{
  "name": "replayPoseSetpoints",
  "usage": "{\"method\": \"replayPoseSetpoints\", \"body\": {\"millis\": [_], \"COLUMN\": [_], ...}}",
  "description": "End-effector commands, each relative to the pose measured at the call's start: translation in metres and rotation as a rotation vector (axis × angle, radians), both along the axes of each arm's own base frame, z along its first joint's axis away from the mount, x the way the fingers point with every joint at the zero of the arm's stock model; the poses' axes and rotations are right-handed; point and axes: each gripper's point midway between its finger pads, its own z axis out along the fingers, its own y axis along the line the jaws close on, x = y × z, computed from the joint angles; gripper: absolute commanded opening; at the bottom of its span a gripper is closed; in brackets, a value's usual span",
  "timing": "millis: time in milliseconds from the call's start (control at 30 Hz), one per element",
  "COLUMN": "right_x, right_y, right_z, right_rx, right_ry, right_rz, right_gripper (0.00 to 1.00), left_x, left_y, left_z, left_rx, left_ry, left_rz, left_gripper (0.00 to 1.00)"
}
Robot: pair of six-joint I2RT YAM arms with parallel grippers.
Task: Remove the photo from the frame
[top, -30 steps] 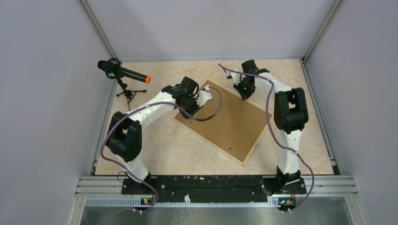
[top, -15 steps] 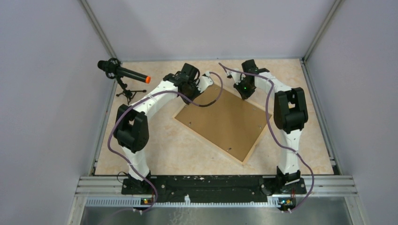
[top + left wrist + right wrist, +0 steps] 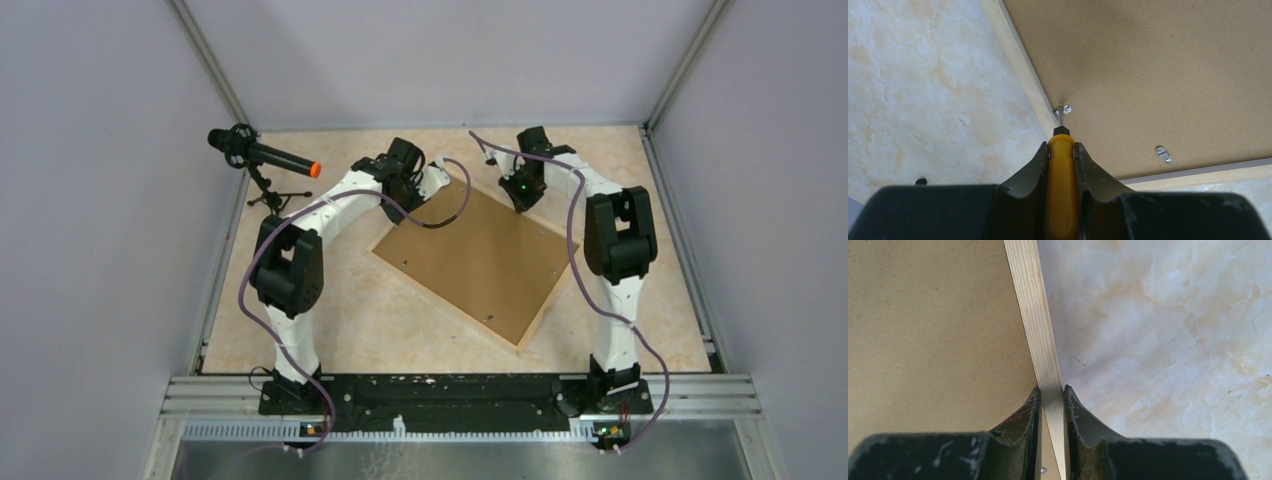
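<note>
**Left claw [image 3: 1062, 148] squeezes a yellow screwdriver [image 3: 1061, 190] onto a frame clip [image 3: 1064, 108]**

The frame [image 3: 480, 262] lies face down in the middle of the table [image 3: 330, 320], with its brown backing board [image 3: 1158, 65] up. I cannot see the photo. I think it is hidden under that board. The small metal clip sits right by the pale wood edge [image 3: 1034, 315]. A second clip [image 3: 1163, 154] is near the next side. My left claw is nearly closed, tight on the screwdriver's handle, and the tip touches the first clip. My right claw [image 3: 1051, 392] is closed down thin, pinching the wood edge on the frame's far side.

Here is what worries me. If I push sideways too hard, the tip may hop off the clip and scratch the board. If the right claw's pinch slips, the whole frame could spin on the smooth table. The handle could also twist between the fingers.
</note>
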Motion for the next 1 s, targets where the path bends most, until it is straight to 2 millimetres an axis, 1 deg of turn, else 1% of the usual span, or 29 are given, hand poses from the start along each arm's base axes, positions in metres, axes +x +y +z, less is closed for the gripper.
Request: {"method": "replayPoseSetpoints", "body": {"millis": [0,167,267,300,433,533,767,967], "right_x": [-0.033,-0.033,-0.033,-0.033,-0.032,-0.032,-0.031,-0.030], "right_y": [-0.001,-0.002,-0.002,-0.003,-0.003,-0.003,-0.003,-0.003], "right_z": [-0.029,-0.031,-0.032,-0.032,-0.032,-0.033,-0.032,-0.033], "right_rx": [0.016,0.012,0.007,0.006,0.005,0.004,0.002,0.001], "right_ry": [0.179,0.185,0.185,0.184,0.184,0.188,0.187,0.187], "right_rz": [-0.054,-0.058,-0.056,-0.058,-0.056,-0.058,-0.060,-0.061], "right_gripper": [0.13,0.13,0.13,0.12,0.13,0.12,0.12,0.12], "left_x": [0.016,0.021,0.018,0.019,0.019,0.011,-0.013,-0.025], "left_y": [-0.003,-0.004,-0.001,0.006,0.019,0.024,0.029,0.036], "left_z": [0.010,0.012,0.008,0.007,0.003,-0.002,-0.006,-0.007], "left_rx": [-0.020,-0.025,-0.009,0.025,0.064,0.080,0.087,0.103], "left_ry": [-0.061,-0.076,-0.063,-0.071,-0.068,-0.043,0.017,0.043], "left_rz": [-0.002,-0.006,-0.019,-0.012,-0.015,-0.022,-0.070,-0.083], "left_gripper": [0.00,0.00,0.00,0.00,0.00,0.00,0.00,0.00]}}
